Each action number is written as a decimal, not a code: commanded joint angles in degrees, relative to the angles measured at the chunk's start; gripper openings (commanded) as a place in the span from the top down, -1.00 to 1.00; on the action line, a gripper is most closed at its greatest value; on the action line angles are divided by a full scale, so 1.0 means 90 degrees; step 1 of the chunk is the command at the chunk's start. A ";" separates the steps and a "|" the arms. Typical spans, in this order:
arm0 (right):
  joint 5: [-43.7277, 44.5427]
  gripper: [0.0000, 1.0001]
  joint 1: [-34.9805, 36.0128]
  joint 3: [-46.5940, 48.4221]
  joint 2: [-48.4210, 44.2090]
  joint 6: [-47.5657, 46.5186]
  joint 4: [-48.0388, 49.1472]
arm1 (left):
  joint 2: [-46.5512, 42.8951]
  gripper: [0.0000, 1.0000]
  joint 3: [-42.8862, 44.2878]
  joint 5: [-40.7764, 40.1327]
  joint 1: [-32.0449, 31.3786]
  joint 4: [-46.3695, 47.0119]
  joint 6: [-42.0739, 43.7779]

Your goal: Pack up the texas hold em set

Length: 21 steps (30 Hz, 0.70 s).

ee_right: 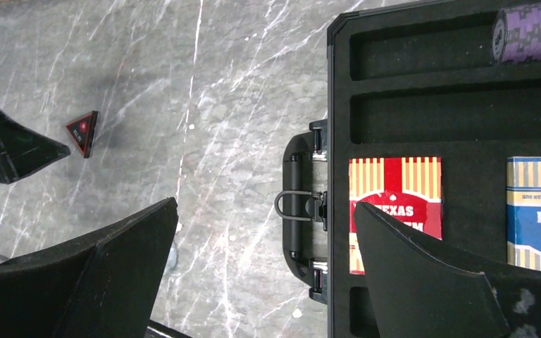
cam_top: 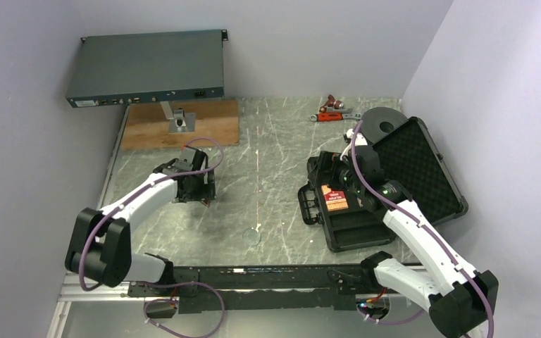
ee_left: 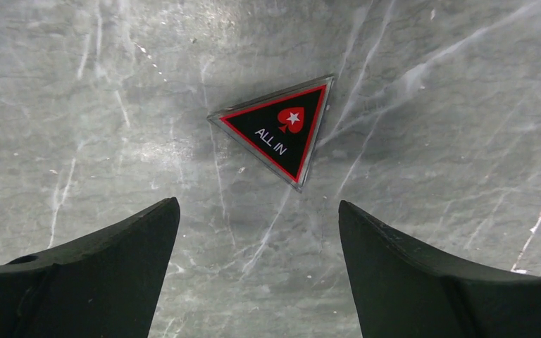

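Two paper card boxes (ee_right: 394,204) and purple chip stack (ee_right: 532,32) lie in black foam-lined case (ee_right: 423,113); black red-edged triangle (ee_left: 282,130), clear disc (cam_top: 252,236) lie outside; left gripper (ee_left: 257,205), right gripper (ee_right: 264,208) spread empty.

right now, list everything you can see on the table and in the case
case: 1, black, open, right side of table
red card box: 1, red, in the case
blue-white card box: 1, blue-white, in the case beside the red one
purple chip stack: 1, purple, in a case slot
ALL IN triangle: 1, black with red border, on table
clear disc: 1, clear, mid-table, near side
red-handled tool: 1, red, far edge
black spool: 1, black, behind case
rack unit: 1, grey-blue, far left
wooden board: 1, brown, far left
table: 1, grey marble
left gripper: open, above triangle
right gripper: open, by case handle
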 commanded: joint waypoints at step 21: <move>-0.0448 -0.99 0.0008 -0.0228 -0.0174 -0.0235 0.0224 | 0.1106 -0.80 0.0340 0.0371 0.0423 0.0795 0.0434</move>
